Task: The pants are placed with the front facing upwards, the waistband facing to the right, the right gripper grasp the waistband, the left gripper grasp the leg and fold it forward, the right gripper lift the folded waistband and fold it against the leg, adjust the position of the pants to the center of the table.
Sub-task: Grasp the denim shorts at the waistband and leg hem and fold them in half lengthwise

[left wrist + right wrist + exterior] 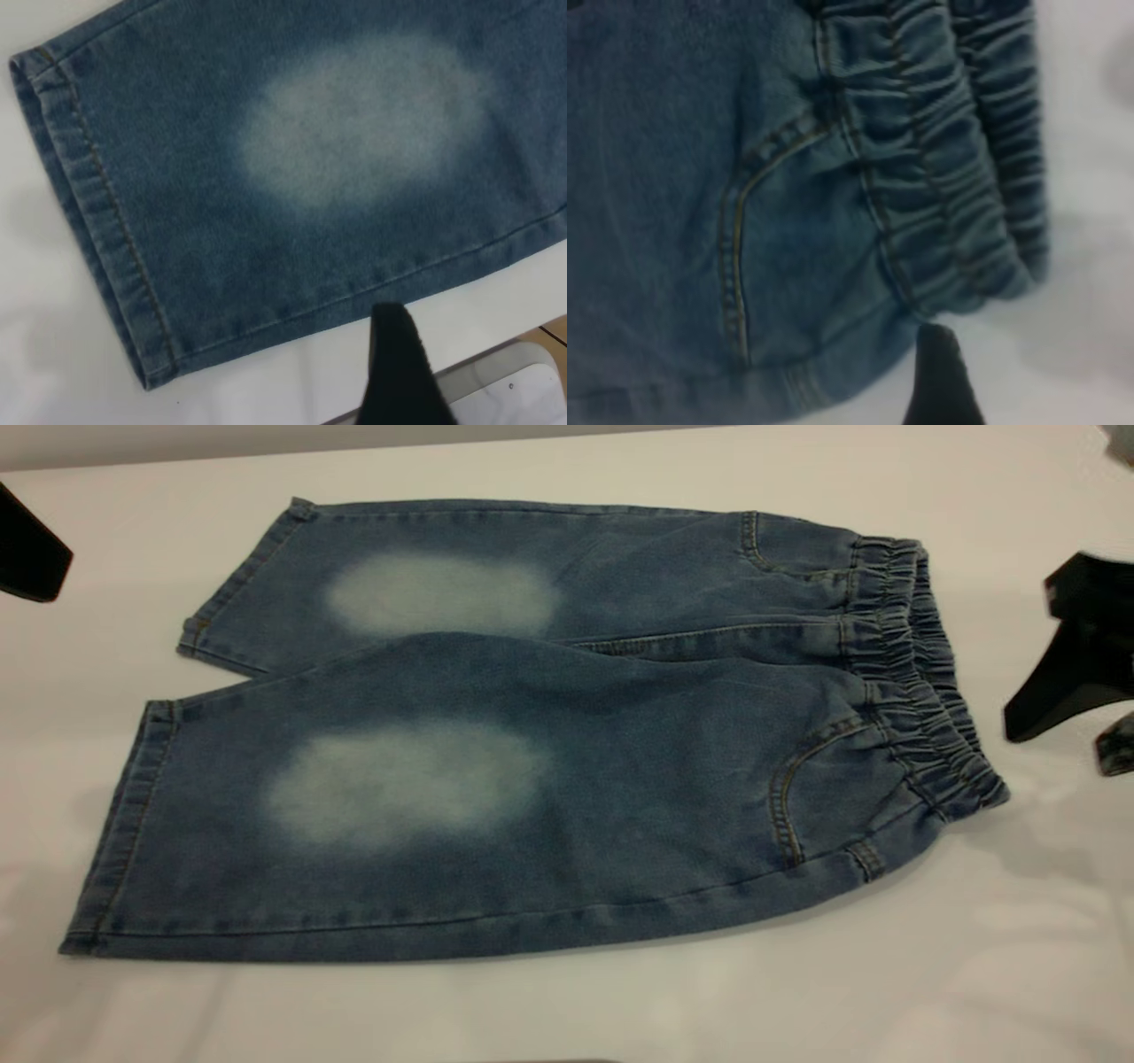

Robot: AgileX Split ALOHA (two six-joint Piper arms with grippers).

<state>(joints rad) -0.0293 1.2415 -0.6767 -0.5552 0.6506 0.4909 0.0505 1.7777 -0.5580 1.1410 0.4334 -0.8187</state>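
Two denim legs of the pants (532,797) lie flat and unfolded on the white table (567,1010), front side up, filling most of the exterior view. At the near side, the closer leg runs from its stitched hem (120,833) at the left to a curved front pocket seam (784,797) at the right, with a pale faded oval patch (403,779) on the thigh. Just beyond it lies the second leg, slightly overlapped by the near one, with its own faded oval (443,593) and its hem at the far left. Across the right end runs the waistband (912,664), a darker, gathered, crinkled elastic band.

At the right edge, the right gripper (1076,660) hovers beside the waistband, apart from the cloth and holding nothing; whether its claw is open or closed cannot be told. In the right wrist view one black fingertip (943,376) shows off the near corner of the waistband (957,159), over bare table.

At the far left edge, the left gripper (31,558) sits clear of the leg hems, also holding nothing; its claw state cannot be told either. In the left wrist view a single black fingertip (403,367) shows just off the edge of a pant leg (266,177), near its hem.
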